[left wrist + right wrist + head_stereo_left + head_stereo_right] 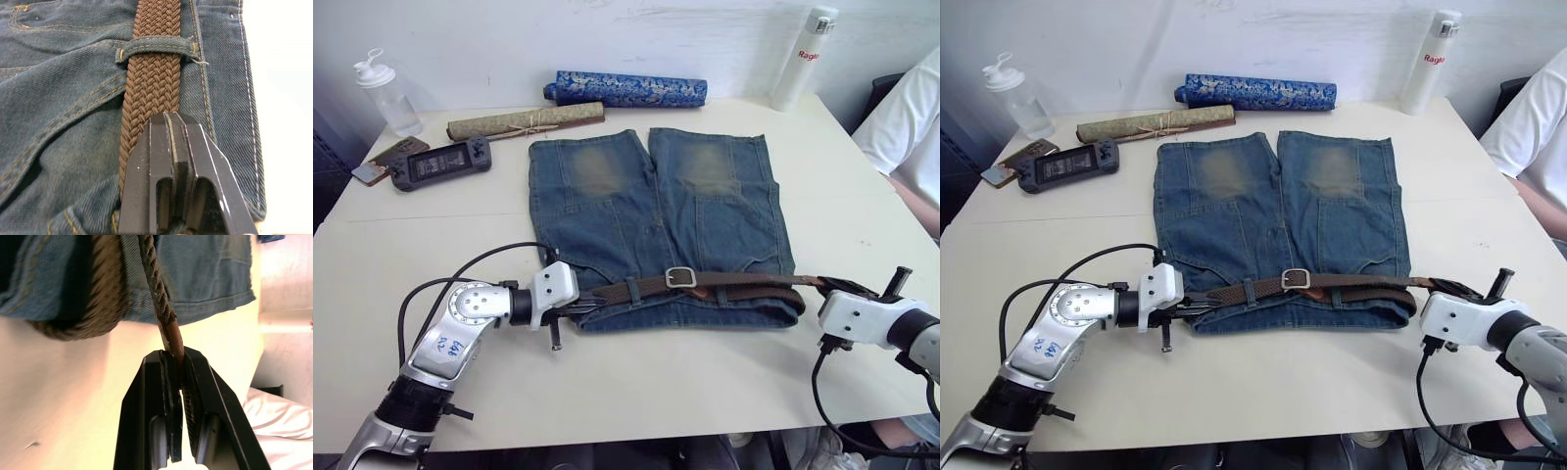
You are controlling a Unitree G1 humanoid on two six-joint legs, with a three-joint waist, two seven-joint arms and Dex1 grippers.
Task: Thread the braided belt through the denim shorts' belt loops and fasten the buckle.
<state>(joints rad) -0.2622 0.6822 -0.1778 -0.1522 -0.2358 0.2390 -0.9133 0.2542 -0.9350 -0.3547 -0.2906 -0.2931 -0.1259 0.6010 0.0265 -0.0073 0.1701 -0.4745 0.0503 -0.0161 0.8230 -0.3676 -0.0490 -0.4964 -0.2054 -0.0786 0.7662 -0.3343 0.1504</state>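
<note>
Nearest the robot, the left gripper [171, 117] was pinched closed on the braided belt [744, 286] at the shorts' 9 o'clock end, its fingers pressed together over the weave just short of a belt loop [156, 45]. At the 3 o'clock end the right gripper [177, 357] was clamped on the belt's smooth leather tip [172, 335], off the edge of the cloth.

The belt lay along the waistband of the denim shorts [656, 211], which were spread flat mid-table with the waist toward the robot and the legs pointing to 12 o'clock. The buckle [679, 277] sat near the waistband's middle.

By the look of it, the belt was light, limp and rough-woven, so it would sag and bunch rather than push through a loop; pulling from the stiffer tip seemed the better hold. The denim was soft and would drag along unless pinned. The metal buckle was the only rigid part.

Counted: one belt, one buckle, one pair of shorts, and at least three loops visible along the front, possibly more hidden.

Farther off, at 10 o'clock, lay one handheld game console [441, 164], with one clear bottle [387, 94] behind it. At 12 o'clock were one tan rolled mat [525, 121] and one blue fabric roll [626, 89]; at 1 o'clock, one white bottle [805, 59]. A person's white sleeve [906, 122] showed at 3 o'clock.
</note>
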